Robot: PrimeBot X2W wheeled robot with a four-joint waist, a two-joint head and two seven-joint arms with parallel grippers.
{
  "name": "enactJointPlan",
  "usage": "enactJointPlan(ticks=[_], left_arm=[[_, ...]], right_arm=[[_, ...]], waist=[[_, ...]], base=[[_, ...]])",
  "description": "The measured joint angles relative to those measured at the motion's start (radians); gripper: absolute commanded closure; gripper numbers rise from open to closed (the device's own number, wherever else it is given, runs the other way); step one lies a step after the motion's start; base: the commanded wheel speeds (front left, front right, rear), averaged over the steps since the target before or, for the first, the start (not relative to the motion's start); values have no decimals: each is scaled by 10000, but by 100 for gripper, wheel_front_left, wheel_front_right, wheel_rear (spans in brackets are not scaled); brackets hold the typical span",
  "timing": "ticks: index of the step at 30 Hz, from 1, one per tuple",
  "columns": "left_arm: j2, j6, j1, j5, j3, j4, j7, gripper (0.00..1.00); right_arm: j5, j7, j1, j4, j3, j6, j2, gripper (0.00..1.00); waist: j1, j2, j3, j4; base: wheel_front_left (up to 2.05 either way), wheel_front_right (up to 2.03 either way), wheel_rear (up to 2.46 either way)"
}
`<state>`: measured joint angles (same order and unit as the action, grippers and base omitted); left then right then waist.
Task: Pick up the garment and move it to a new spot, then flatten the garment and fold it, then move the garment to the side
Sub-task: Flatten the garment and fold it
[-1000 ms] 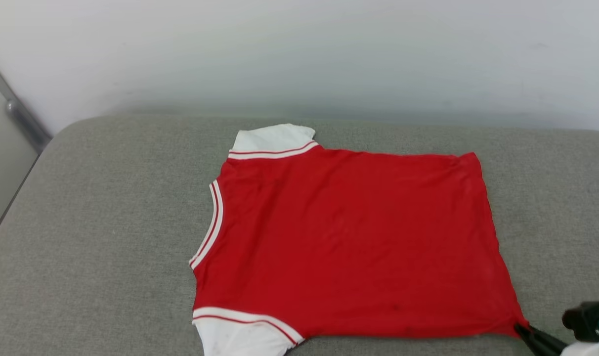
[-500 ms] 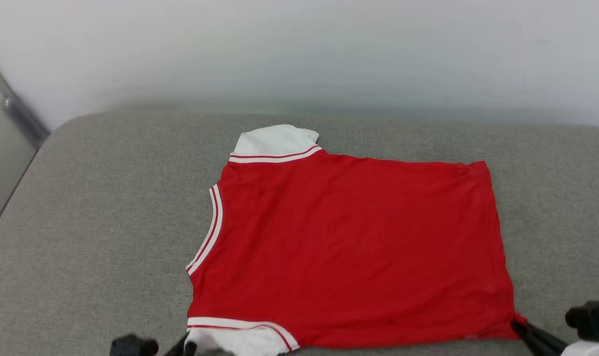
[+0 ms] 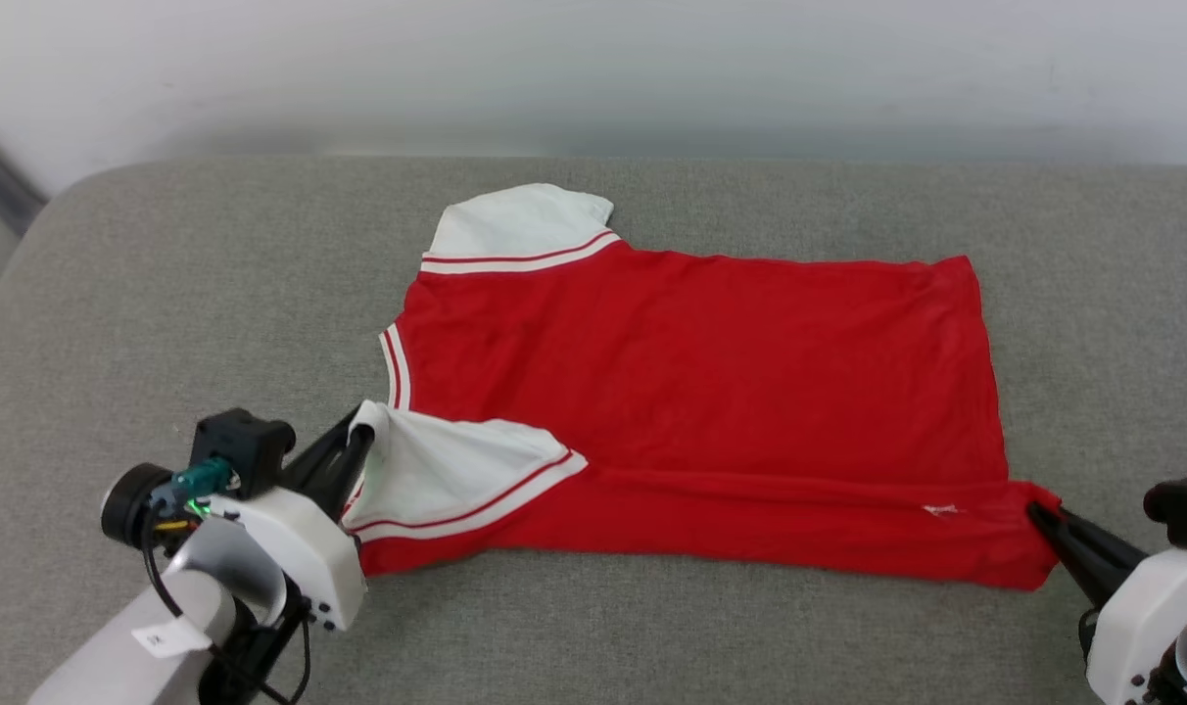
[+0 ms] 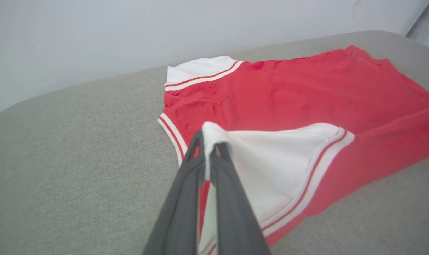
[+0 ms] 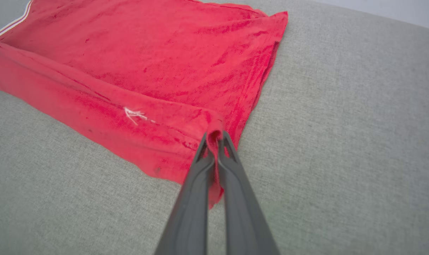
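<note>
As I read the head view from left to right, my left gripper (image 3: pixel 360 441) sits at the lower left. Its two dark fingers are clamped on the cuff edge of the near white sleeve (image 3: pixel 437 470). That sleeve is lifted and turned over onto the red body. In the left wrist view, white fabric is pinched between the fingertips (image 4: pixel 197 150).

Centre: the red jersey T-shirt (image 3: pixel 701 362) lies on the grey cushion (image 3: pixel 163 284), plain side up, with the collar end to the left and the hem to the right. Its far sleeve (image 3: pixel 515 220) lies flat on the side nearer the pale wall (image 3: pixel 593 69). The near long edge is turned over as a narrow band running from sleeve to hem. A small white mark (image 3: pixel 941 509), possibly a loose thread, shows on that band near its right end.

Right: my right gripper (image 3: pixel 1041 514) is clenched on the near hem corner. In the right wrist view, red cloth is bunched between its fingers.
</note>
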<state>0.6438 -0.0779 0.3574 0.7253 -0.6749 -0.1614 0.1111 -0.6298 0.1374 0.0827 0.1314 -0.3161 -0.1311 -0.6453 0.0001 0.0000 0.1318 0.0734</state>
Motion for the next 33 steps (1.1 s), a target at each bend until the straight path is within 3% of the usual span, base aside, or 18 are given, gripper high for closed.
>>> enactJointPlan(ticks=[3,12,23,24,25,26,30,33], left_arm=[[-153,422,909,-54,-4,-775,-104,100],[-640,1154,2411,-247,-242,-2744,-249,100],[-1611,1848,3102,73,-658,-5285,-190,100],[-1701,1877,3149,98,-681,-5440,-144,54],[-1768,1908,3206,88,-729,-5580,-88,0],[-1814,1929,3247,102,-786,-5701,-82,0],[-1766,1987,3402,90,-917,-5944,44,0],[-1417,2008,3722,94,-886,-5927,-50,0]], right_arm=[[-33,153,574,105,-19,0,-10,100],[-46,451,1918,669,-619,0,8,100],[-357,330,2912,1778,-1459,0,171,100],[-426,299,2935,1848,-1492,0,184,96],[-466,253,3002,1927,-1507,0,196,62],[-523,244,3028,1971,-1519,0,199,0],[-698,98,3028,1831,-1549,0,153,0],[-740,-46,3015,1570,-1444,0,6,0]], waist=[[0,0,415,-132],[1,0,1574,-345],[0,0,2097,-438],[0,0,2051,-431],[0,0,1991,-422],[0,0,1921,-414],[1,0,1541,-365],[0,0,1202,-318]], base=[[0,0,0],[0,0,0],[0,0,0],[0,0,0],[0,0,0],[0,0,0],[0,0,0],[0,0,0]])
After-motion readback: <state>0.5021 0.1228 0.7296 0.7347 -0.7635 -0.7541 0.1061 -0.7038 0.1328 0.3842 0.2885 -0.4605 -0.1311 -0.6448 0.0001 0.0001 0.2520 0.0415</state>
